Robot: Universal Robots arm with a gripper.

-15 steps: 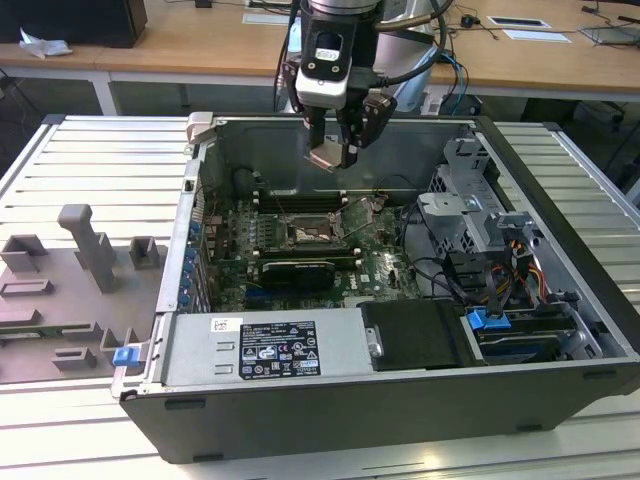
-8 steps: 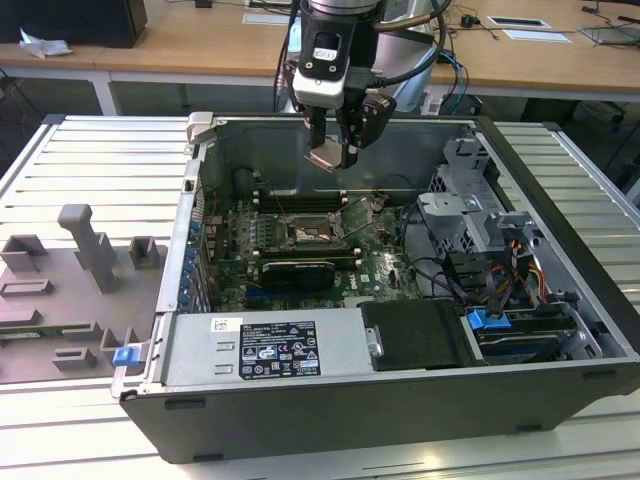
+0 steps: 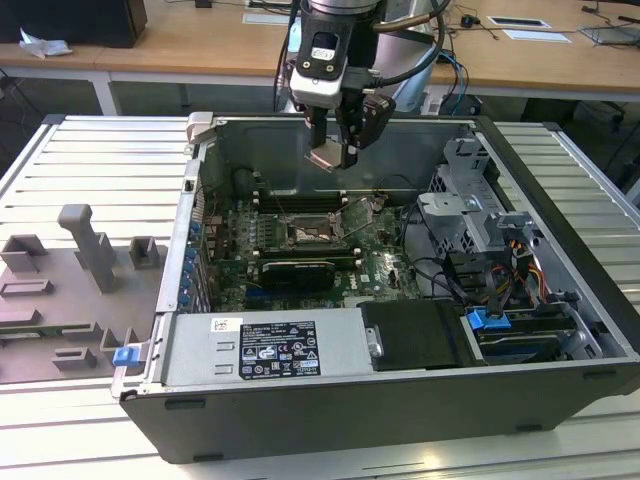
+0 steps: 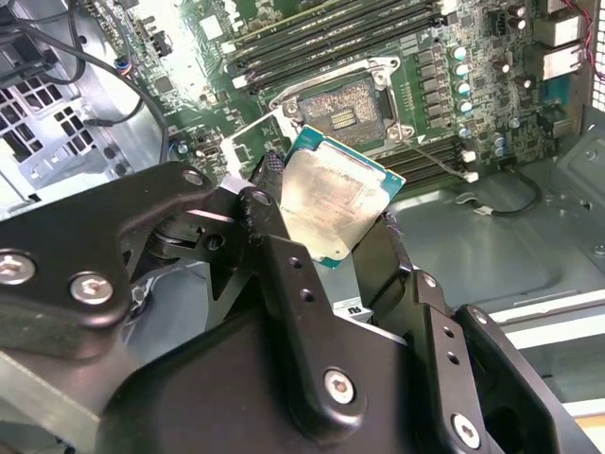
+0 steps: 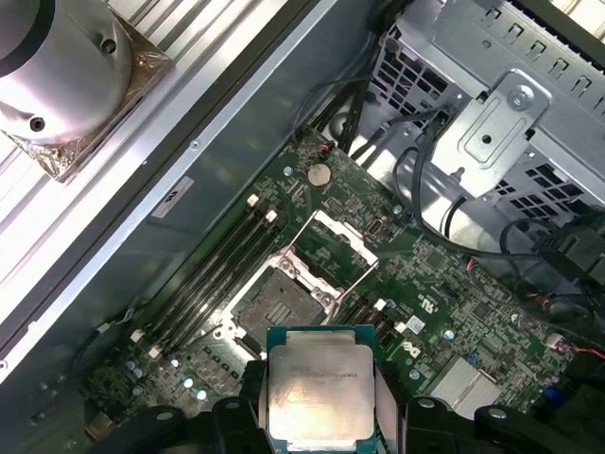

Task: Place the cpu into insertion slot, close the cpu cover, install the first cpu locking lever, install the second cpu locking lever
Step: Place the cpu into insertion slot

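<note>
Black fingers (image 4: 271,170) of the pincer (image 4: 331,203) sit nearest in both wrist views, clenched on two opposite edges of the cpu (image 4: 333,194). The chip is held off the board, tilted, with its pale metal top turned toward the wrist cameras and its green rim showing beyond the fingertips. Below the pincer and well apart from it lies the insertion slot (image 5: 276,303), a dark square socket with a silvery rim set in the green motherboard (image 5: 444,284); nothing sits in it. The cpu cover (image 5: 333,248) stands raised off one edge of the slot, leaving the socket bare under the carried chip. On another side of the slot, also beneath the pincer, run the long narrow memory slots (image 5: 213,274). A thin wire lever (image 4: 440,159) reaches out from the socket's rim across the board, though how it is fastened cannot be told. In the exterior view the pincer hangs from the arm (image 3: 335,20) above the open computer case (image 3: 330,430), over the back part of the board, with the chip under its fingertips. Lower than the pincer and closer to the case's front wall lie the black graphics card (image 3: 298,270) and the grey power supply (image 3: 260,350). Off to the pincer's side, toward the exterior view's right, stands the metal drive cage (image 3: 470,215) with its bundle of cables (image 3: 440,275).
</note>
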